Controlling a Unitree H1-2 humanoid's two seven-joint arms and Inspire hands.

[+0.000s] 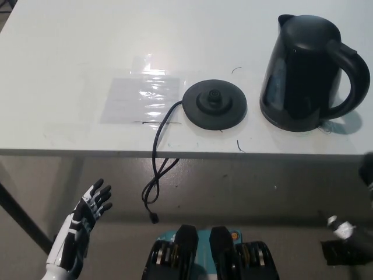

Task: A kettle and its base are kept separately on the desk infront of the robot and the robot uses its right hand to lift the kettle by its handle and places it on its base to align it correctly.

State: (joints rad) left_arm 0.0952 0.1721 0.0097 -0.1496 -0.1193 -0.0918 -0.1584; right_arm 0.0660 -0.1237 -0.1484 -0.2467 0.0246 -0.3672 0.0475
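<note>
The kettle point(309, 73) stands untouched beside its base point(214, 104); the handle point(352, 76) must be reached by the right hand point(348, 242), whose state cannot be told, while the left hand point(87, 219) rests spread and empty.

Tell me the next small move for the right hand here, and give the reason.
Probably raise the black right hand from the lower right corner, below the desk edge, towards the curved handle of the black electric kettle. The kettle stands apart, to the right of the round black base, and nothing grips it. The white left hand rests open at lower left.
</note>
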